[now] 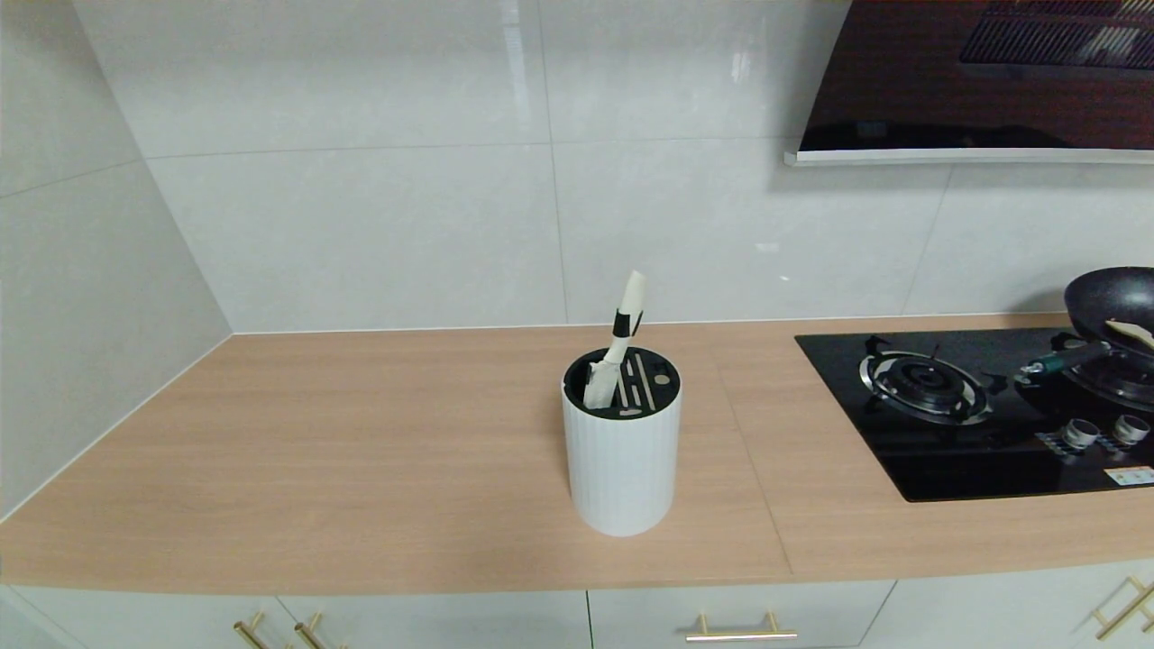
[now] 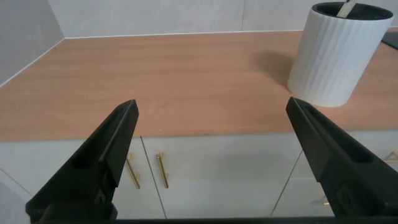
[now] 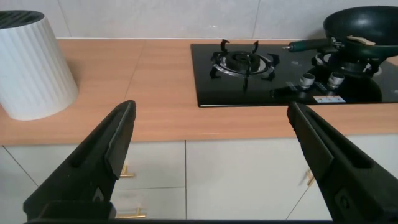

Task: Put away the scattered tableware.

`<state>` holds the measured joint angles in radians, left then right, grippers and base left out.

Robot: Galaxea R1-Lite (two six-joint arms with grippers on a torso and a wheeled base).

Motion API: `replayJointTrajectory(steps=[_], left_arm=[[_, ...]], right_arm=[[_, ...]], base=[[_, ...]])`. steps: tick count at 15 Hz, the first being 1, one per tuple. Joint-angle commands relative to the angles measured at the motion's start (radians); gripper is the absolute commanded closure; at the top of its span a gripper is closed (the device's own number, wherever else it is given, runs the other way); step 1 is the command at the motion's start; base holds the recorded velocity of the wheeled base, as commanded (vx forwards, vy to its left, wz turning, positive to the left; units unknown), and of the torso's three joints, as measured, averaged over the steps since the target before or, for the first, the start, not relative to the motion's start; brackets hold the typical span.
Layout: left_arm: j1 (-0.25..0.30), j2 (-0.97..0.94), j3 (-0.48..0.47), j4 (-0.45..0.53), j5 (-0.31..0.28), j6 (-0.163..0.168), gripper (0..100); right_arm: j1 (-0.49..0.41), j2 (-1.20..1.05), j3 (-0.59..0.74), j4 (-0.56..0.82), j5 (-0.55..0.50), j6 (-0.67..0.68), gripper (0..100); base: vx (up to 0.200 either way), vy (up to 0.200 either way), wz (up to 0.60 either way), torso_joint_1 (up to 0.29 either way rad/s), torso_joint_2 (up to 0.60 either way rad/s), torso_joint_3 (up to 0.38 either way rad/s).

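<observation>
Wooden countertop (image 1: 361, 451), running left to right along a tiled wall. Range hood (image 1: 974, 81), dark, far upper right. Black glass gas stove (image 1: 956, 469), set into the counter at right. Black pan (image 1: 1113, 302), on the far-right burner. White ribbed holder (image 1: 622, 460), upright at mid-counter, left of the stove, with a black slotted top. One cream utensil (image 1: 622, 333) with a black band, standing in the holder's left side, leaning right. Left claw (image 2: 211, 106), fingers spread wide, empty, off the counter's near edge, left of the holder. Right claw (image 3: 211, 107), likewise spread and empty, near edge, between holder and stove.
</observation>
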<state>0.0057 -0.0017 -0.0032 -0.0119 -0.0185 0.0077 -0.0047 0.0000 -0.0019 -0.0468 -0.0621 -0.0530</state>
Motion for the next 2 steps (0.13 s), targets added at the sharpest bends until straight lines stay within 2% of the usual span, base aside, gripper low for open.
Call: replayJointTrajectory(steps=[1, 2], left_arm=[[0.0, 0.002, 0.0, 0.0, 0.0, 0.0, 0], [0.0, 0.002, 0.0, 0.0, 0.0, 0.0, 0]], right_arm=[[0.0, 0.002, 0.0, -0.001, 0.001, -0.002, 0], [0.0, 0.002, 0.0, -0.001, -0.002, -0.002, 0]], base=[[0.0, 0.0, 0.0, 0.0, 0.0, 0.0], [0.0, 0.0, 0.0, 0.0, 0.0, 0.0]])
